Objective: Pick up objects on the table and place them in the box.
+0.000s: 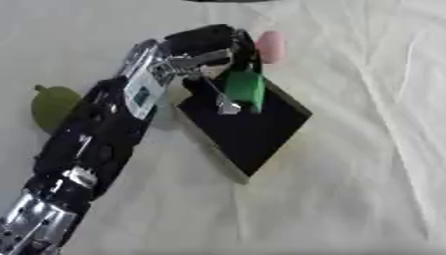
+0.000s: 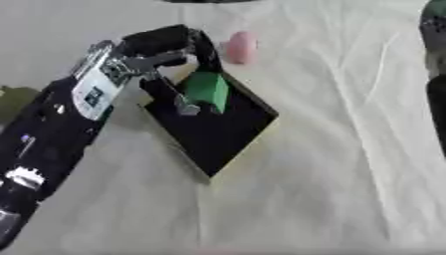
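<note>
In the left eye view my left hand (image 1: 213, 52) reaches over the far corner of the box (image 1: 253, 130), a shallow black tray lying cornerwise on the table (image 1: 348, 189). My fingers are curled round a green block (image 1: 245, 85), which hangs just above the box's floor, at its far corner. Beyond that corner lies a pink thing (image 1: 272, 47), rounded, on the cloth and apart from the box. Left of the box, partly behind my forearm, lies an olive-green fruit (image 1: 51, 104) with a small stem.

The step in hand, as I judge it, is setting the block down. To do it well I should lower it until it is well inside the rim before I straighten my fingers, and bring it a little toward the box's middle, since it sits close to the far edge and could tip out over it. I should lift straight up afterwards, so my thumb does not drag the block or shove the box.

In the right eye view the block (image 2: 207, 88) shows the same hold, and the fruit is nearly cut off at the left border. This view alone shows a dark shape (image 2: 435, 74) at the right border, beyond the box; it may be my right arm, but I cannot tell, and no right hand shows.
</note>
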You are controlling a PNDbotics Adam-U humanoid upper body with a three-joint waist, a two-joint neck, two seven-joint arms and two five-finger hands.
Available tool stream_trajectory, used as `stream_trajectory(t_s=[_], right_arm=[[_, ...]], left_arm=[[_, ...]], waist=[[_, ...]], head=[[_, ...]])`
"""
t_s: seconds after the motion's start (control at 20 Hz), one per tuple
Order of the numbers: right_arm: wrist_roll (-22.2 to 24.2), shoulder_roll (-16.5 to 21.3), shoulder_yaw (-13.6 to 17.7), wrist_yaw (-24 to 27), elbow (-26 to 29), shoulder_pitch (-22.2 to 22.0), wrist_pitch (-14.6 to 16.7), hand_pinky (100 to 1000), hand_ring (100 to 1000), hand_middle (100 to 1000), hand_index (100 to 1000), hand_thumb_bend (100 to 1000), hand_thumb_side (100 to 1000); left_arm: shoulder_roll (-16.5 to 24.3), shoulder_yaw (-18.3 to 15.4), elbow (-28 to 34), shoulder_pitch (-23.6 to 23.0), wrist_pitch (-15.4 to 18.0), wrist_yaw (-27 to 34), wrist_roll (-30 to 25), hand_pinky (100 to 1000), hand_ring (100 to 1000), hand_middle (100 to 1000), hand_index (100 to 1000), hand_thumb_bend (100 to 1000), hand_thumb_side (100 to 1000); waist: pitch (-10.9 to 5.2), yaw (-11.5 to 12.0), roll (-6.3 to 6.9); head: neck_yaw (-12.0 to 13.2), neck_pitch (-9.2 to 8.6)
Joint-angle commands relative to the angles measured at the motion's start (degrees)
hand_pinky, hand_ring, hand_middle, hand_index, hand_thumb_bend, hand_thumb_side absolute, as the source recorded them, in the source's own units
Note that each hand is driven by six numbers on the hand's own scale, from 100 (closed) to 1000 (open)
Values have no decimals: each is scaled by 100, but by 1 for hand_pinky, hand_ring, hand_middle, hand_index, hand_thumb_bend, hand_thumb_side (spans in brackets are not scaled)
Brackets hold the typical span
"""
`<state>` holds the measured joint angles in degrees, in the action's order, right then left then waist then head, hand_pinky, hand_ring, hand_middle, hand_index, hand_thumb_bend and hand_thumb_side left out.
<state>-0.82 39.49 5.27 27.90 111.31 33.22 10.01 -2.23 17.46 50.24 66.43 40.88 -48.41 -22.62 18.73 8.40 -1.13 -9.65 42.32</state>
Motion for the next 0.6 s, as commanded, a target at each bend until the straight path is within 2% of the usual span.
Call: stream_trajectory(t_s=[0.05,0.15,0.25,0.3,0.35,0.45,0.55,0.6], right_arm=[[-7,88,79,-19,101,54,-43,938,759,617,769,100,565],[-15,93,87,-19,109,50,-43,938,759,617,769,100,566],[-30,92,98,-17,113,44,-46,938,759,617,769,100,566],[-34,91,100,-17,115,42,-48,938,759,617,769,100,566],[-37,91,101,-16,117,41,-51,938,759,617,769,100,566],[-47,88,104,-11,119,43,-54,938,760,617,769,100,567],[-57,88,105,-7,126,44,-53,937,760,617,769,100,567],[-63,89,106,-5,127,39,-52,938,760,617,769,100,567]], left_arm=[[-114,-73,126,-9,1066,-261,-1065,602,529,447,642,100,250],[-141,-60,142,-64,1045,-449,-1060,640,566,482,705,100,254],[-161,-51,143,-124,1007,-671,-1064,696,625,545,817,100,257],[-174,-47,155,-152,989,-787,-1068,728,666,591,858,100,259],[-189,-43,169,-177,976,-896,-1072,782,727,677,898,100,261],[-204,-19,216,-207,1009,-1135,-1112,840,784,746,922,100,265],[-201,-21,235,-233,1037,-1370,-1163,970,910,869,969,100,267],[-190,-34,264,-240,1031,-1474,-1155,1000,939,894,984,116,270]], waist=[[-108,-3,-8],[-109,-4,-3],[-106,-3,-1],[-105,-2,-1],[-106,1,0],[-112,7,2],[-123,11,5],[-129,11,7]], head=[[-11,27],[-11,21],[-29,13],[-29,14],[-26,13],[-24,3],[-29,-4],[-36,-2]])
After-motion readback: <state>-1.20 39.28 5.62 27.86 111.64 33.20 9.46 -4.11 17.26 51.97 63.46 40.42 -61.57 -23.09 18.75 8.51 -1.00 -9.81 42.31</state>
